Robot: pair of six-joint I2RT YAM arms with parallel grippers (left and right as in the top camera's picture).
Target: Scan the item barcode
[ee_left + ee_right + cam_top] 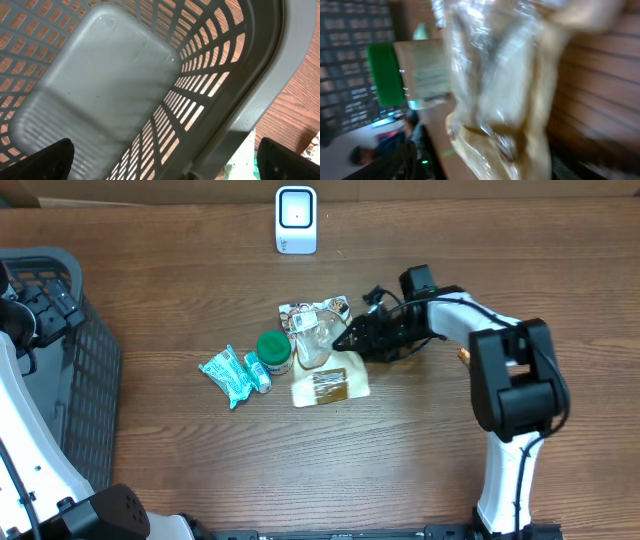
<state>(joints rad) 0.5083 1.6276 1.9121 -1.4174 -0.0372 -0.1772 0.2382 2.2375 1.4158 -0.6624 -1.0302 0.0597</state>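
**Now — right claw at the bag**

My right claw (347, 340) sits at the right edge of the bag (318, 338), mid-table (420, 460), well below the scanner (296, 220) at the far edge. The bag lies touching the jar (273, 352) on its left and is tan on the near side; teal packets (232, 373) lie further left. From the right wrist the clear film fills the space between the fingers, but the view is blurred — I cannot tell whether the claw has clamped the bag or merely straddles it. My left claw (165, 162) hangs spread wide over the basket (235, 125), holding nothing.

I judge the bag light, soft and slick: crinkly film that will sag and fold, which could hide or crease the barcode. I would pinch a bunched edge or the sealed top rather than the slack middle, and lift gently so the jar isn't dragged along. I can't see the barcode from here.
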